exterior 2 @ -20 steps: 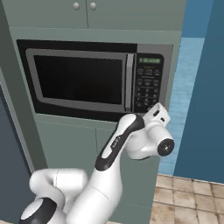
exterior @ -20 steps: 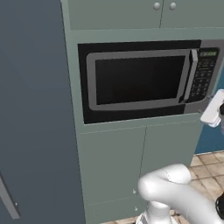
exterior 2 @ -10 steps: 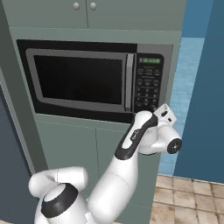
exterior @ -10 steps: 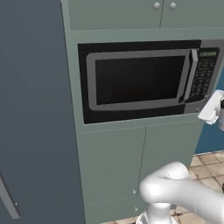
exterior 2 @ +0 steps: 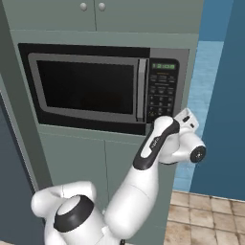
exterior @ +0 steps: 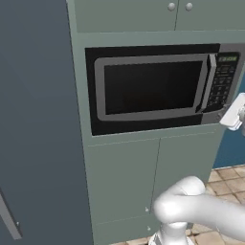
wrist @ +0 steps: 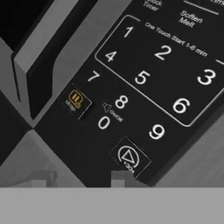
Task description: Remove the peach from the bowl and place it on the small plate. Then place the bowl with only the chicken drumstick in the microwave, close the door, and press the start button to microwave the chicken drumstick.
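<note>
The microwave (exterior: 153, 88) (exterior 2: 103, 86) is built into a grey-green cabinet. Its door (exterior 2: 86, 86) is shut, and its vertical grey handle (exterior 2: 141, 88) stands next to the keypad (exterior 2: 161, 93). My hand (exterior 2: 186, 119) (exterior: 234, 112) is up against the keypad's lower right corner. In the hand view the number keys are very close, and the triangle start button (wrist: 129, 158) sits just above my right fingertip (wrist: 122, 176). My gripper (wrist: 83, 179) shows two tips set apart with nothing between them. The peach, bowl, small plate and chicken drumstick are out of view.
Cabinet doors (exterior: 153, 182) lie below the microwave and upper cabinets (exterior 2: 91, 12) above it. A tall dark grey panel (exterior: 33, 119) stands to the left. A blue wall (exterior 2: 220, 95) and tiled floor (exterior 2: 206, 220) are to the right.
The arm has shifted to the right and a little up, keeping the hand by the keypad's lower right corner. The microwave and its door look unchanged.
</note>
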